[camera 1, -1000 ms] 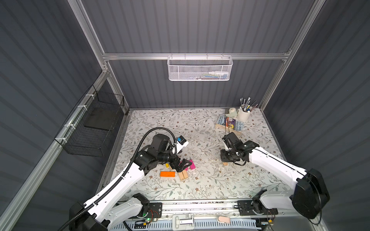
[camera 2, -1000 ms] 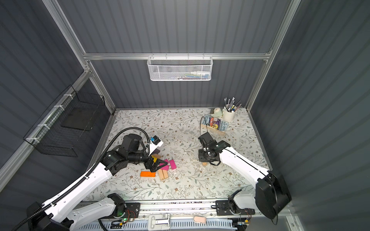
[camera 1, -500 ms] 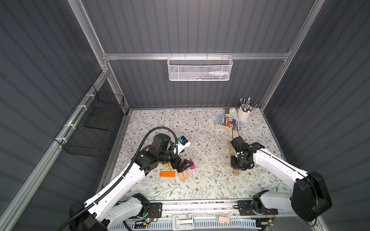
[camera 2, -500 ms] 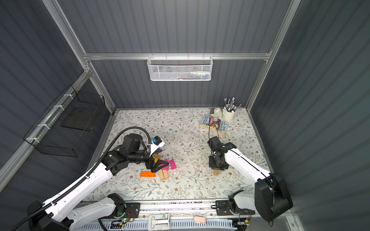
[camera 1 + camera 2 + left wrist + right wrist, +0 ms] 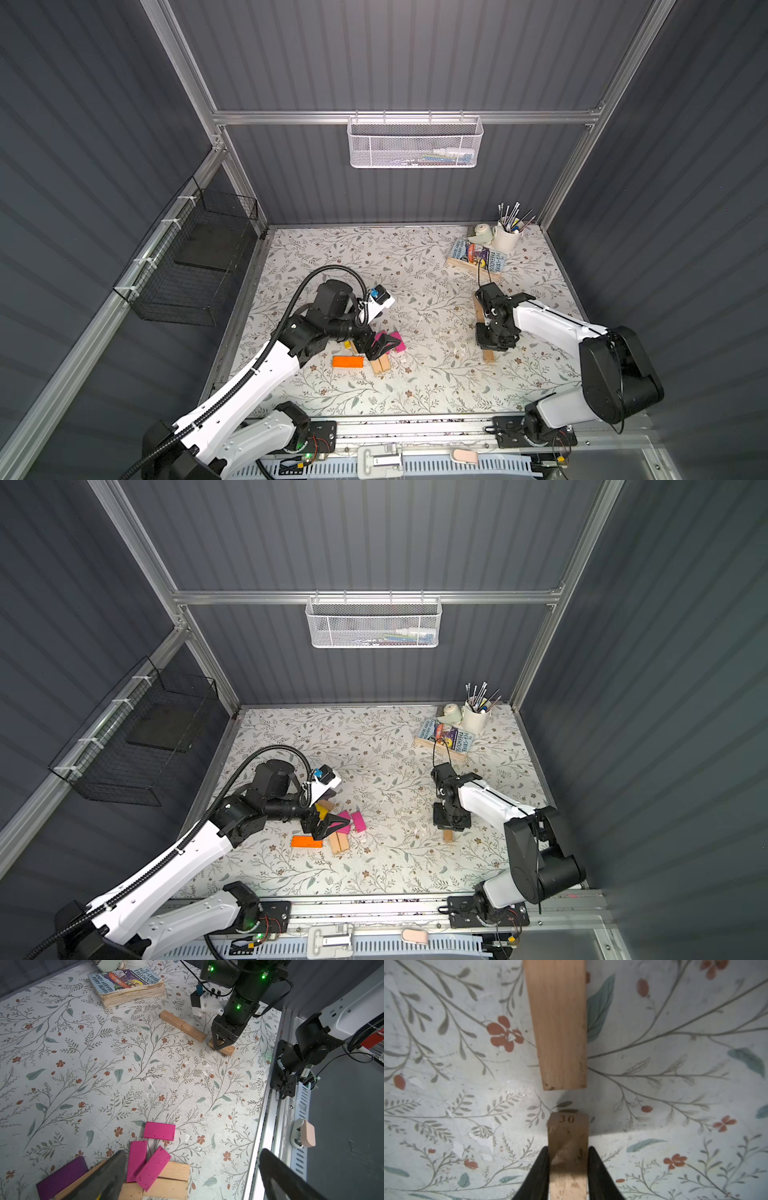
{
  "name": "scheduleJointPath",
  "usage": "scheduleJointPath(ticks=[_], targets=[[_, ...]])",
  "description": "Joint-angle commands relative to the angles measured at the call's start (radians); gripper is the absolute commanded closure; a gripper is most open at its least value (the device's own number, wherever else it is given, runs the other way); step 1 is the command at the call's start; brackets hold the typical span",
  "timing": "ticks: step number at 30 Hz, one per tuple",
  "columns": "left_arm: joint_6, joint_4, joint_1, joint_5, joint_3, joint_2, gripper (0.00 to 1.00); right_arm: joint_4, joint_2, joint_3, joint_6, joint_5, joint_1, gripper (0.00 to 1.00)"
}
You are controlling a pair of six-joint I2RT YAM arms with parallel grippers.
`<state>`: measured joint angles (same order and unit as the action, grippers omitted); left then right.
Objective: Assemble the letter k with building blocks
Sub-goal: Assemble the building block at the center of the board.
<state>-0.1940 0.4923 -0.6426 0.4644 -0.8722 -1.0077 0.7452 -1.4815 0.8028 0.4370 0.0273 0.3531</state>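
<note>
I'm seeing right gripper (image 5: 568, 1153) clenching tan block (image 5: 488, 356), right of centre in both top views. Left gripper (image 5: 193, 1152) hanging spread wide over magenta blocks (image 5: 358, 822), left of centre.

Robot lab cell: aluminium frame (image 5: 407, 117), grey panel walls (image 5: 374, 54), mounting rail (image 5: 415, 428).

The tan block (image 5: 568, 1147) is stamped "30"; the book (image 5: 126, 982) reads "143-STORE TREEHOUS", "ANDY GRIFFIT", "TERRY DENTO".

I noted the left gripper (image 5: 384, 349) aimed toward 4 o'clock in both top views, jaws spread wide. The right gripper (image 5: 568, 1151) pointed straight down, jaws pinched on a tan block (image 5: 568, 1132).
</note>
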Motion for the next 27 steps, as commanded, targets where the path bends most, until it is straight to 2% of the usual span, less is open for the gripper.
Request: scheduleJointPath(ticks=[1, 13, 21, 27], targets=[[-0.027, -0.001, -0.009, -0.002, 0.012, 0.015, 0.00, -0.011, -0.008, -0.010, -0.011, 0.012, -0.006, 0.66], [-0.033, -0.025, -0.013, -0.007, 0.018, 0.003, 0.00, -0.009, 0.000, -0.010, -0.008, 0.028, -0.006, 0.65], [-0.109, -0.031, -0.069, -0.026, 0.005, -0.005, 0.00, -0.022, -0.009, -0.002, -0.021, 0.029, -0.011, 0.68], [-0.113, -0.019, -0.081, -0.046, 0.005, -0.021, 0.00, -0.030, -0.023, -0.001, -0.030, 0.015, -0.018, 0.70]])
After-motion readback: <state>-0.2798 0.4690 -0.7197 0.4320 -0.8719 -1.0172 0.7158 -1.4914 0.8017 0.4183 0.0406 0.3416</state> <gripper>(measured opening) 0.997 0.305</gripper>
